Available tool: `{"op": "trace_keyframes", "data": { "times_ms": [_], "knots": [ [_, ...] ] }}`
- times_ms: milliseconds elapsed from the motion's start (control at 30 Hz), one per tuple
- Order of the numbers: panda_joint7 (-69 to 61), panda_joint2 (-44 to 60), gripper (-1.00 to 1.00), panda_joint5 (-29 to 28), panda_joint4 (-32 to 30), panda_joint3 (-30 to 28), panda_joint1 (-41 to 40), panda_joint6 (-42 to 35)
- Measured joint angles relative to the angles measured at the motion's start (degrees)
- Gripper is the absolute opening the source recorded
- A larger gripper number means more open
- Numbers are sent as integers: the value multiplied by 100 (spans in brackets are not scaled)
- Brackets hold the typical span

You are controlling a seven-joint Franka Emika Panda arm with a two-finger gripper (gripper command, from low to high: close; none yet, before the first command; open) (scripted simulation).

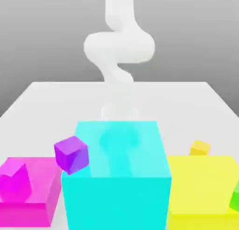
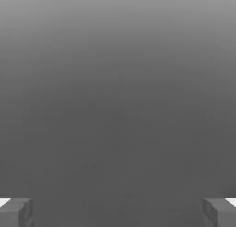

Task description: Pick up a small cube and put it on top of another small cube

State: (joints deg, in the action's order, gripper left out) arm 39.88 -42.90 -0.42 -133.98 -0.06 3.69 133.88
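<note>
The gripper stands released, its jaws spread wide apart against a plain gray expanse in the hand view. The exterior view supplies the wider scene: a white robot arm reaches down from the top center of the frame, beyond a pale tabletop.

The tiny yellow-orange cube sits right of center in the exterior view, partly hidden behind the large yellow block at lower right. A large cyan block dominates the bottom center, its top face carrying a darker blue-green patch. At its upper left corner, the small purple cube appears tilted, overlapping the cyan block in the picture; whether they touch cannot be told. A flat magenta block fills the lower left, with a smaller magenta shape over it, and a green piece is cut off by the right edge.
</note>
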Motion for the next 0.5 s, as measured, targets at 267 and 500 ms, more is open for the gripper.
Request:
{"op": "trace_keyframes", "data": {
  "times_ms": [267,500],
  "knots": [
    [-1958,953,0,-101,-714,-33,1175,681],
    [-3669,1768,0,-140,-1326,-56,2150,1264]
  ]
}}
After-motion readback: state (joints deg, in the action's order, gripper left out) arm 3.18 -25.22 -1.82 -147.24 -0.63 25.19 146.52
